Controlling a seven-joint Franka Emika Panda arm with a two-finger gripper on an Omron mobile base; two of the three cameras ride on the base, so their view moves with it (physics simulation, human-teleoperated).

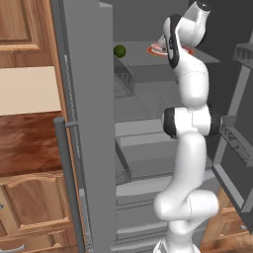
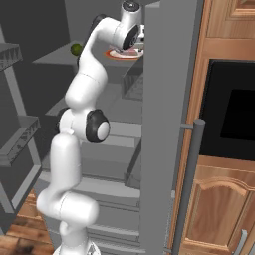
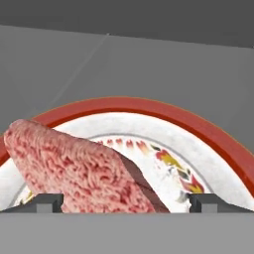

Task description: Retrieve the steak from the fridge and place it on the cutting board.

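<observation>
So the arm is reaching deep into the open fridge and the gripper is right down over the steak, jaws spread wide with one tip on each side of the meat and nothing pinched yet. The steak sits on the plate with the orange-red rim, on an upper shelf, and from the hand view it looks propped up a bit at one end rather than lying dead flat, though I can't tell how much. A little green fruit sits further along the same shelf, well apart from the plate. My guess on handling: raw meat like this is light but soft and floppy, probably a bit slick too, so it'll sag and could slide out if only a corner gets nipped. I'd clamp across the thick middle, edge to edge, and squeeze firmly enough that it doesn't slip but not so it just squishes out. The plate may want to tag along or skid when the steak lifts, so go slow.
</observation>
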